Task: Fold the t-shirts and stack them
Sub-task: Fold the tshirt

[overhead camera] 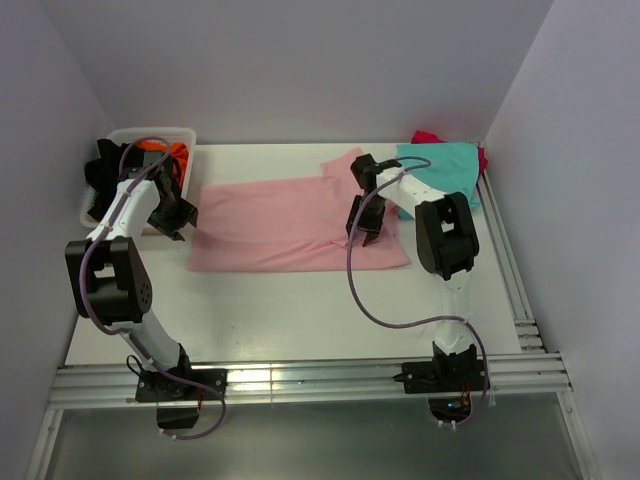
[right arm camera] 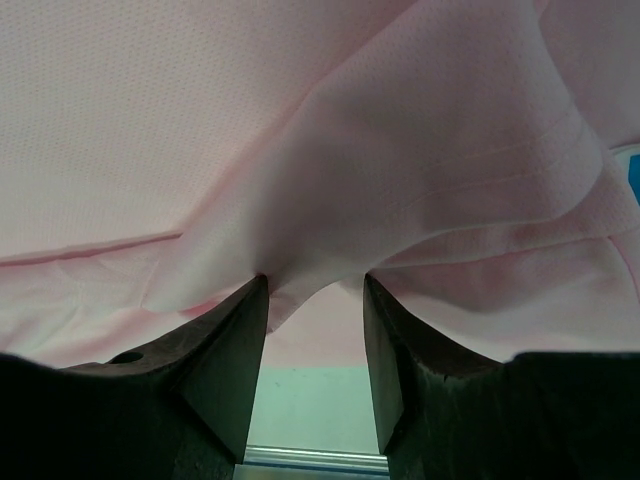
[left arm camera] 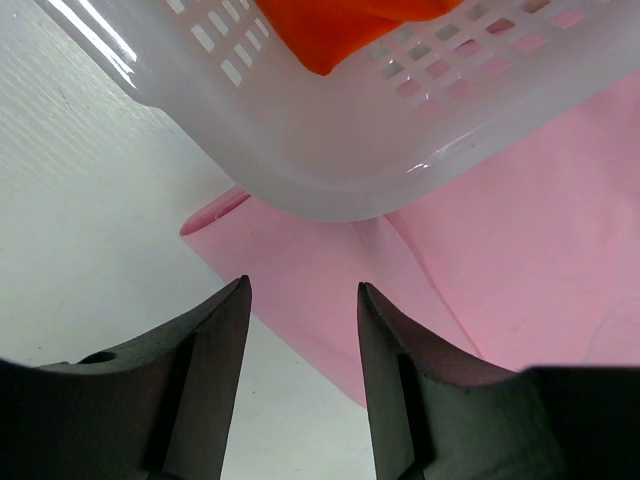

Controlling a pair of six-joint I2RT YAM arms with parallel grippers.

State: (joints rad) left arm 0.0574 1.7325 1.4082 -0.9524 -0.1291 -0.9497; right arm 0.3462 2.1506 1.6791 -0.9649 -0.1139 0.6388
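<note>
Presently, left claw [left arm camera: 303, 290] is standing released and right claw [right arm camera: 315, 282] is closing; light pink t-shirt [overhead camera: 290, 225] is sagging between the right's jaws; both should be pinching edges evenly.

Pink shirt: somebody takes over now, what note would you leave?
Left gripper: open, empty, over the edge of the light pink t-shirt beside the white basket.
Right gripper: closing, a fold of that shirt between its tips.
Teal t-shirt lies over magenta t-shirt, far right; orange t-shirt and black t-shirt in the basket.
Done: pink laid out. Left: fold, stack; basket shirts too.
</note>
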